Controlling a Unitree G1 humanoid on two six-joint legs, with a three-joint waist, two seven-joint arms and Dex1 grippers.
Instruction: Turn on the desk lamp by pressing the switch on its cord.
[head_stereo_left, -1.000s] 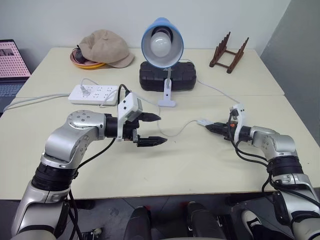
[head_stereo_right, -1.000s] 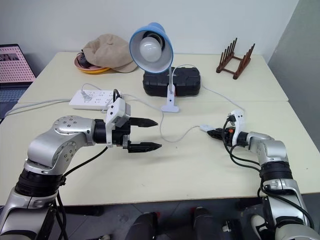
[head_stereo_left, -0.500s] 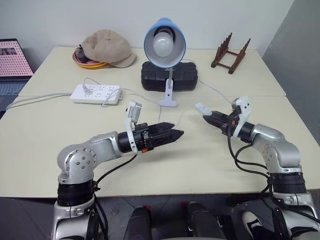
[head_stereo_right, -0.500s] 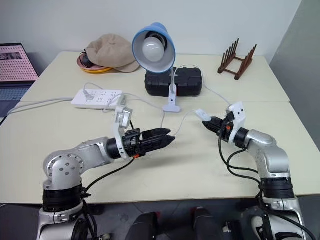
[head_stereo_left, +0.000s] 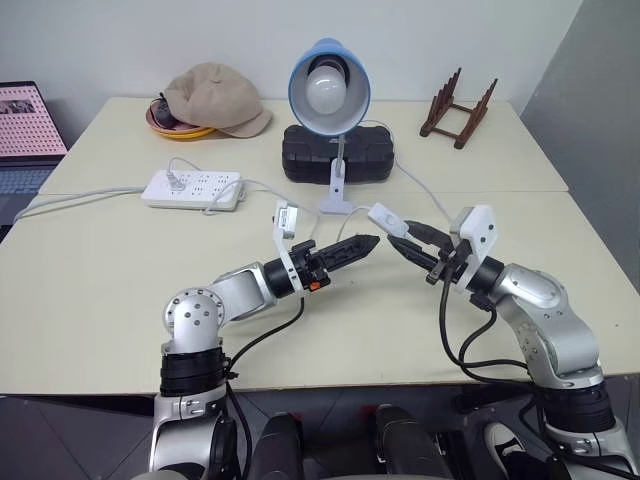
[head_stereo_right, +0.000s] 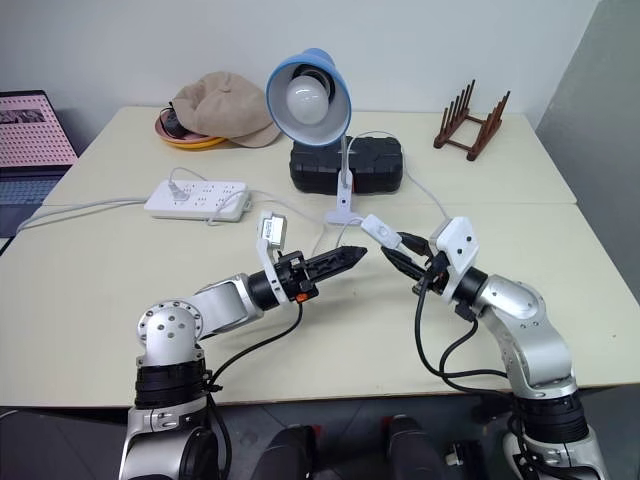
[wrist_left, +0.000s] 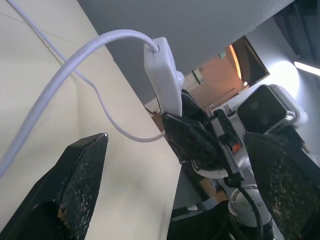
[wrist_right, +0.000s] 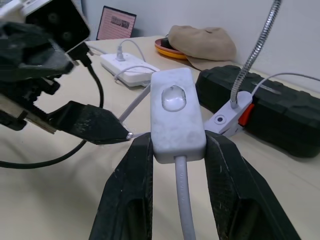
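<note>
My right gripper (wrist_right: 175, 150) is clamped on the switch (wrist_right: 176, 115), lifted above the table before the lamp (head_stereo_left: 328, 85). My left gripper (head_stereo_left: 360, 245) is spread wide, empty, tips near the button. Bulb unlit; the press is left.

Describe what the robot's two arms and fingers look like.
Both arms are silver metal with rounded joints and black ribbed bands. Loose black cables run along them. Each wrist bears a white boxy camera housing. The left gripper and right gripper each end in two black, tapered, rough-textured fingers.
</note>
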